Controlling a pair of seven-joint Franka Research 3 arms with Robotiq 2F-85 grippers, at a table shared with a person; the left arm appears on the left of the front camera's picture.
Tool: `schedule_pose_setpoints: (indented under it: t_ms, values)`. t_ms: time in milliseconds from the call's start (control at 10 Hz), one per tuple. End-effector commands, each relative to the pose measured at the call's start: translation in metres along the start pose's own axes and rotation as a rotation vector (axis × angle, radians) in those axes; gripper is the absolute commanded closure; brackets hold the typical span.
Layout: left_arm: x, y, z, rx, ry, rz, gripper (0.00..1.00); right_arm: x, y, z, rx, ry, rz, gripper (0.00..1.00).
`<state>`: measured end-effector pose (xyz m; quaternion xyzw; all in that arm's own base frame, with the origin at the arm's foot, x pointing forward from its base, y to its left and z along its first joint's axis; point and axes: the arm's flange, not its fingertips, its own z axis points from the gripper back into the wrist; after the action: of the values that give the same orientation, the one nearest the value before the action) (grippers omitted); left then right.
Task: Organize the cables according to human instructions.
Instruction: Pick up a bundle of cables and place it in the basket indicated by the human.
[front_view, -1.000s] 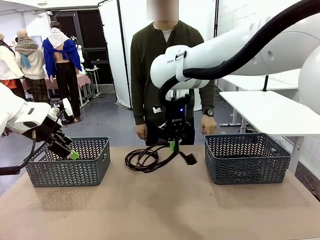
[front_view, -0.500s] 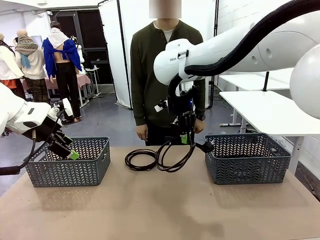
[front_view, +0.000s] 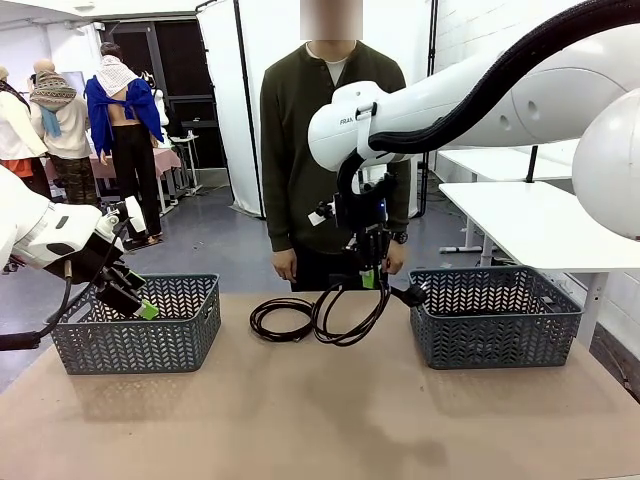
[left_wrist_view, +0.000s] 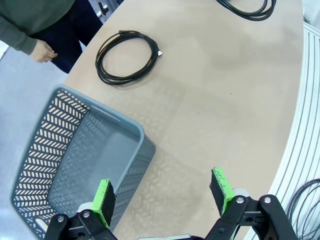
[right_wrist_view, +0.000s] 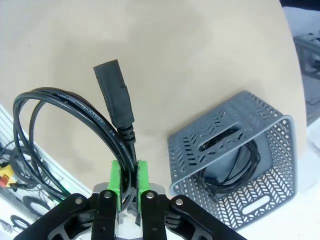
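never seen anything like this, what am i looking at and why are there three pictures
Two white robot arms, the right arm and the left arm, share a table with a person. The wide picture looks across the table from between the arms. The other two come from a camera on each wrist. The right arm's fingers are shut on a black cable that hangs in loops. A second coil lies flat on the table, and a third coil sits in the right basket. The left arm's fingers stand open by the left basket.
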<state>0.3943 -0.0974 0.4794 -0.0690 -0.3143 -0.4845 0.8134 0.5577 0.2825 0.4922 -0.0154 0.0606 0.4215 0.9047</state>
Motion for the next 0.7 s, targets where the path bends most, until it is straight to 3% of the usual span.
schedule_pose_setpoints:
  t_ms: [0,300,600]
  values:
    - [-0.004,-0.001,0.000,-0.008,-0.007,0.007,0.00,-0.003,0.001,0.002,-0.010,-0.001,-0.020,1.00]
    - [-0.004,-0.001,0.000,-0.008,-0.007,0.007,0.00,0.000,0.001,0.001,-0.001,-0.001,-0.002,1.00]
    - [-0.004,-0.001,0.000,-0.008,-0.007,0.007,0.00,-0.028,-0.034,0.025,-0.019,0.057,0.073,1.00]
